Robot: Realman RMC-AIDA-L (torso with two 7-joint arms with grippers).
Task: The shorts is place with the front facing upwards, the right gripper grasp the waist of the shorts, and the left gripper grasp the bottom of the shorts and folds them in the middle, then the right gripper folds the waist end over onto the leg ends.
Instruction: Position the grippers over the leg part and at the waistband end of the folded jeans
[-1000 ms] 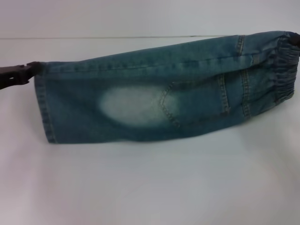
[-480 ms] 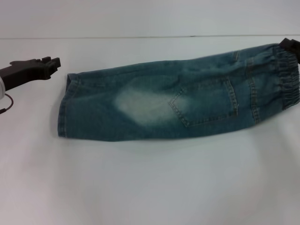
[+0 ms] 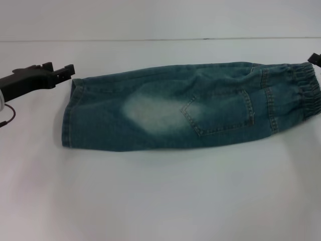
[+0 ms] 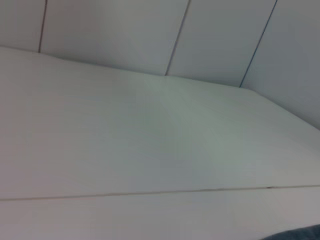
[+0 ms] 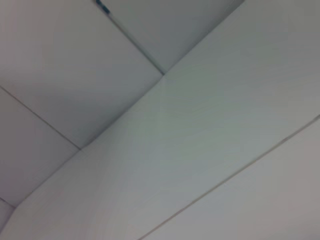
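The blue denim shorts (image 3: 190, 105) lie flat on the white table (image 3: 160, 201), folded lengthwise into a long strip. A back pocket faces up, the elastic waist (image 3: 306, 93) is at the right and the leg hems (image 3: 70, 115) at the left. My left gripper (image 3: 60, 68) stands open just left of the hem's upper corner, not holding the cloth. Only a black tip of my right gripper (image 3: 315, 57) shows, at the frame's right edge beside the waist's far corner. A sliver of denim (image 4: 300, 234) appears in the left wrist view.
A seam line (image 3: 150, 39) runs across the table behind the shorts. The wrist views show mostly white table and panelled wall (image 5: 60, 60).
The shorts have dropped from hanging stretched between both grippers to lying flat. The left gripper let go of the hem and moved slightly right. The right gripper has slid toward the frame's edge.
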